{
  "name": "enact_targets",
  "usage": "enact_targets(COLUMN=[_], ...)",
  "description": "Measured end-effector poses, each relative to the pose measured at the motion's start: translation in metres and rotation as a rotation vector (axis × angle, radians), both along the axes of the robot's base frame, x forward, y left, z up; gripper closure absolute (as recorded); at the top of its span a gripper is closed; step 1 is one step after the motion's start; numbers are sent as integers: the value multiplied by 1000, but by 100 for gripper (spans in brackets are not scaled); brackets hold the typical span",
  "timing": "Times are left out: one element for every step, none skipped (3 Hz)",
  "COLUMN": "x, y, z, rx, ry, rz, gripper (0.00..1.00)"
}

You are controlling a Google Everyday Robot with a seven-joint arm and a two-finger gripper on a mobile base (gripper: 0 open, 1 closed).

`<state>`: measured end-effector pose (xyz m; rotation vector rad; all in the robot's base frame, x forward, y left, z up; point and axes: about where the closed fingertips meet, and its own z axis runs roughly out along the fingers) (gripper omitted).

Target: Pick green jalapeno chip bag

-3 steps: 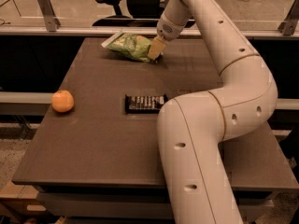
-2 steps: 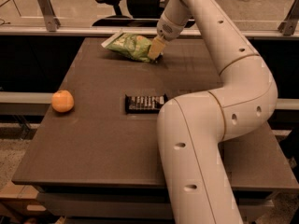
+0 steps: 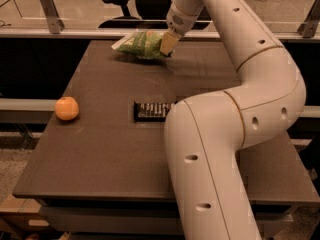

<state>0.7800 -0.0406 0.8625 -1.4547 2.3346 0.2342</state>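
Item: green jalapeno chip bag (image 3: 139, 44), light, crinkly, slippery and crushable, pinched at its sealed end by the closed gripper (image 3: 167, 43), bulk trailing beside it.

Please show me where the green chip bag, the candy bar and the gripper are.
green jalapeno chip bag (image 3: 139, 45): camera view, middle of its green face.
candy bar (image 3: 152, 111): camera view, its visible left part.
gripper (image 3: 167, 44): camera view, its tip, at the bag's right end.
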Motion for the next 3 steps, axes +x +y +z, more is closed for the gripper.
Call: enact_targets(x=[-5,-14,-33], y=[-3,-12,-28], z=[20,40,59], rx=[-20,-13,16], ry=[-25,-70,-116], rz=[-19,-17,1], gripper=[100,100,100])
